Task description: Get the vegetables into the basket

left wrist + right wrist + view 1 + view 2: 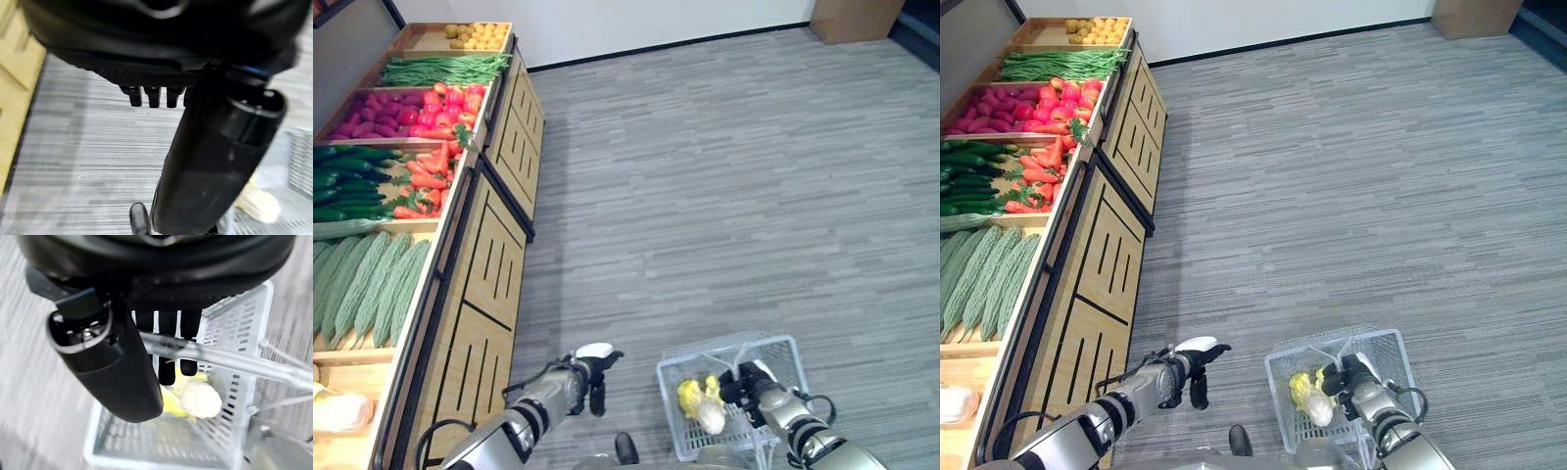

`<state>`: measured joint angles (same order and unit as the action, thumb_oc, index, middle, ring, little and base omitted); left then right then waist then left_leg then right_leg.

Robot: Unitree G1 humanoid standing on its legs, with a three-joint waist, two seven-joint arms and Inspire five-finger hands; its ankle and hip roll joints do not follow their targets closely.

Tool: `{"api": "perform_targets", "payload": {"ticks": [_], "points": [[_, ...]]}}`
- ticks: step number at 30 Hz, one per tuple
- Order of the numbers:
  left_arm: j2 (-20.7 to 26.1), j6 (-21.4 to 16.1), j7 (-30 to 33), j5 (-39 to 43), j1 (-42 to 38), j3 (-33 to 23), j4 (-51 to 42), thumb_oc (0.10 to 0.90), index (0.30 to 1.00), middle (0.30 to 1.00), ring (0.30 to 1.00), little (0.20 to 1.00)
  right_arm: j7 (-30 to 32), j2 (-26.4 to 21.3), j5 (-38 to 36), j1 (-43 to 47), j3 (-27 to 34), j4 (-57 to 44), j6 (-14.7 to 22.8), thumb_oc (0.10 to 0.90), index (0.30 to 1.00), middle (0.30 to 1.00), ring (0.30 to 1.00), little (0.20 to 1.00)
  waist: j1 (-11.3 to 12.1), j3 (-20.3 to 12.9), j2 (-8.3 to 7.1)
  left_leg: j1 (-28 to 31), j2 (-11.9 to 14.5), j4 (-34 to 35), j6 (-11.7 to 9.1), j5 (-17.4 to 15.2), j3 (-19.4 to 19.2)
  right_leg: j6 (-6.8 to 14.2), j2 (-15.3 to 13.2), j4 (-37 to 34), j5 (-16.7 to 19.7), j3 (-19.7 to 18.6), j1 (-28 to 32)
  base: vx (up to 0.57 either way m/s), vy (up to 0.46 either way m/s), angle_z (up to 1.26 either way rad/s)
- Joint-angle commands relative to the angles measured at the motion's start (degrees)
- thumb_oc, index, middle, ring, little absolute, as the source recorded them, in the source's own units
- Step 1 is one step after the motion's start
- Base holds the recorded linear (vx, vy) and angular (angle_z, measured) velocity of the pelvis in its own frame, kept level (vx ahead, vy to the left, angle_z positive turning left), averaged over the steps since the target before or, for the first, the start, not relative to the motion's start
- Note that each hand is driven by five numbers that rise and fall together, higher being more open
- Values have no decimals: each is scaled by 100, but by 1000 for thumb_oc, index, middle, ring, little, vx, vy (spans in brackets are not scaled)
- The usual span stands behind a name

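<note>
Fingers of right hand (pixel 166 340) curled round clear handle (pixel 220 360) of white basket (pixel 781 350), thumb beside them. Fingers of left hand (pixel 587 377) pointing down, fairly straight, holding nothing, hanging over grey carpet (pixel 724 176) just off wooden produce stand (pixel 494 264). Pale yellow cabbage (pixel 702 403) already lying inside basket, against its near-left side. No legible writing anywhere. On stand, from near to far: ridged bitter gourds (pixel 367 284), cucumbers (pixel 347 186) beside carrots (pixel 426 181), purple sweet potatoes (pixel 372 110) beside tomatoes (pixel 450 103), green beans (pixel 440 69), potatoes (pixel 475 36). Stand edge running along left; broad open carpet ahead and to right, as far as white wall (pixel 636 22).
</note>
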<state>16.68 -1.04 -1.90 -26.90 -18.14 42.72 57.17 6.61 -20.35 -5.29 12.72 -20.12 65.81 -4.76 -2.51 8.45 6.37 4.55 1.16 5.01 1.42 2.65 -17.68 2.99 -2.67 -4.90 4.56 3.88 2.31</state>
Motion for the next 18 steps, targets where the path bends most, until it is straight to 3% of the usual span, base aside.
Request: {"api": "perform_targets", "payload": {"ticks": [1,10,18], "points": [[33,-51,280,372,-343,-424,550,900,1000,1000,1000,1000,74,15,203,180,-2,-5,318,400,300,300,300,300,83,-327,-342,-36,-70,-476,-51,-756,205,195,-331,386,-413,271,-233,41,10,3],[41,19,776,1952,796,-2661,1537,900,1000,1000,1000,1000,54,-103,337,-712,740,209,504,400,300,300,300,300,208,-294,-527,-65,-71,-485,-71,-720,249,186,-328,328,-436,341,-181,42,-2,5],[6,167,890,2143,1237,-3271,2019,900,1000,1000,1000,1000,13,41,317,-1020,962,735,498,400,300,300,300,300,251,-295,-607,-18,-52,-391,-94,-668,249,167,-295,303,-445,361,-148,4,-1,0]]}}
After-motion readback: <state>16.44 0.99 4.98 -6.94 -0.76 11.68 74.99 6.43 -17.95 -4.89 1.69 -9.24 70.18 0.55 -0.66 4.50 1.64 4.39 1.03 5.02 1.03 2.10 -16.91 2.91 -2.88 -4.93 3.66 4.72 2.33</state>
